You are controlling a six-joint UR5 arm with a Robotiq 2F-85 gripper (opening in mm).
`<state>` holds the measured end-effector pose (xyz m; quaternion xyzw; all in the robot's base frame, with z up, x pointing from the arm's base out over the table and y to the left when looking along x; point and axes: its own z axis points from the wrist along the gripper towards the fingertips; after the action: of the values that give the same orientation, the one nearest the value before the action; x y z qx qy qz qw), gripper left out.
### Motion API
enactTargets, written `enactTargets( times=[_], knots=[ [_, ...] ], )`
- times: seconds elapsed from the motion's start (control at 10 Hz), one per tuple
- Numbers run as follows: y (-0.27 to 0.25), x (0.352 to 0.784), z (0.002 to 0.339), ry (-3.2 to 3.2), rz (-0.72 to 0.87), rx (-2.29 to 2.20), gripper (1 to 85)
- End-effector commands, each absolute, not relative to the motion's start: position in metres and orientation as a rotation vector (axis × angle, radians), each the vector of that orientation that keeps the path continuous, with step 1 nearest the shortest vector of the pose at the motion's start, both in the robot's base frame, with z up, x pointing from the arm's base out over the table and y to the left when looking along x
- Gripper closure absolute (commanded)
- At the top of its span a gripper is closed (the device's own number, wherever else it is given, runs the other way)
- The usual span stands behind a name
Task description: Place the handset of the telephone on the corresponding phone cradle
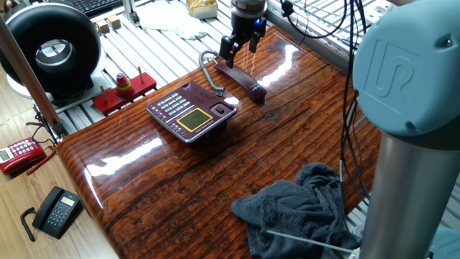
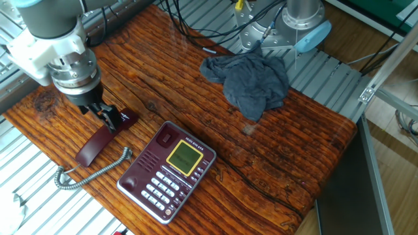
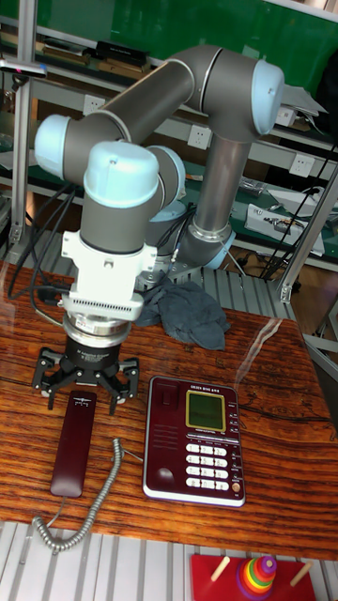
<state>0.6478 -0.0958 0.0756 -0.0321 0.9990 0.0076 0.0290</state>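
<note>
We see the claw spread open over the middle of the handset, which lies flat on the surface beside the telephone. Gripped near the middle, it could tip, or its coiled cord might drag it short of the phone cradle.

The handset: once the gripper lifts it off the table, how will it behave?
The handset looks like rigid plastic, so it should lift stiffly. The gripper is over the middle, though one end may sag. Its coiled cord will likely stretch and tug back.
</note>
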Motion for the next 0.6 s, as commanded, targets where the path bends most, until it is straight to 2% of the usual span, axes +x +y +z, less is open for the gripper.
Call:
enactTargets(
  times=[0.0, 0.5],
  knots=[
    [-0.095, 0.649, 0.065, 3.082, 0.034, -0.095, 2.7],
    [-0.104, 0.655, 0.051, 3.059, -0.019, -0.09, 3.7]
  ],
)
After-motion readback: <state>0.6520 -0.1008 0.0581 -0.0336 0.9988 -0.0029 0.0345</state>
